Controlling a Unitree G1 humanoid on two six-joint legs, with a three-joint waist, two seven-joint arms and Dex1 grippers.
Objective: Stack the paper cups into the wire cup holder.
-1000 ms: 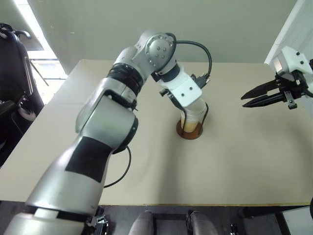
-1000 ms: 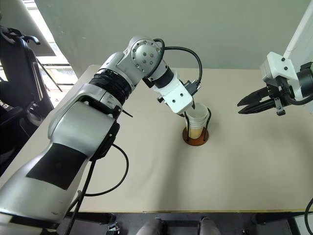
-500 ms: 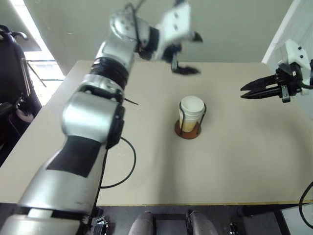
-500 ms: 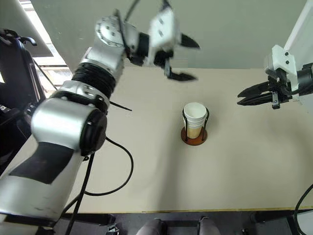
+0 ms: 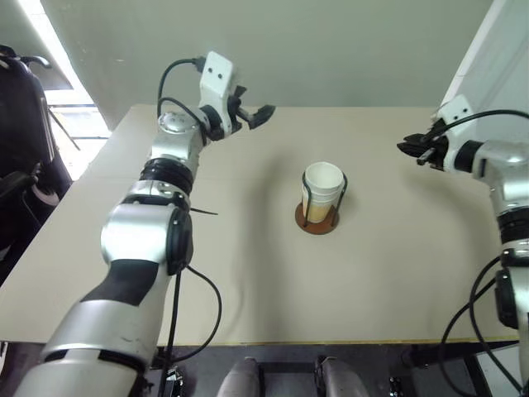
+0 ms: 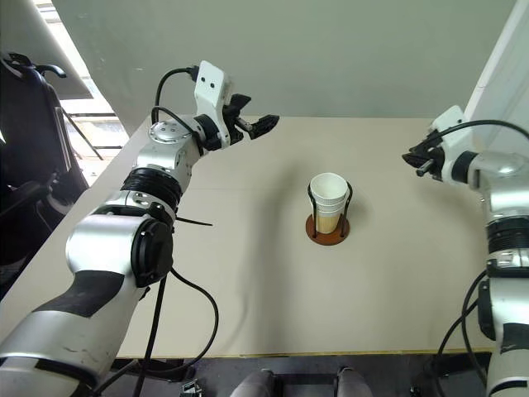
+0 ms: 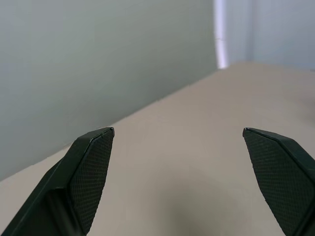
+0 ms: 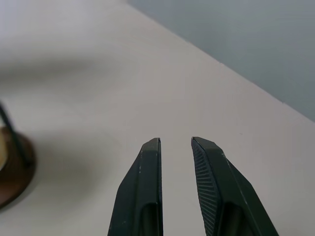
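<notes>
The paper cups (image 5: 323,184) stand nested, yellow-tan with a white rim on top, inside the wire cup holder (image 5: 317,222) at the middle of the table. Its rust-brown base and a black wire also edge into the right wrist view, holder (image 8: 14,169). My left gripper (image 5: 258,116) hovers over the table's far left part, well away from the cups, its fingers spread wide and empty, left gripper (image 7: 177,130). Over the table's right side, my right gripper (image 6: 411,157) points toward the cups. Its fingers stand a narrow gap apart with nothing between, right gripper (image 8: 175,140).
The beige table (image 5: 248,273) has bare surface all round the holder. A black chair (image 5: 25,124) stands off its left side. A grey wall runs behind, and a white panel (image 5: 496,50) rises at the far right. A black cable (image 5: 198,289) hangs by the left arm.
My left gripper let go of the cups, opened wide, rose and swung to the table's far left. The right gripper shifted and turned markedly. The cups stay in the holder.
</notes>
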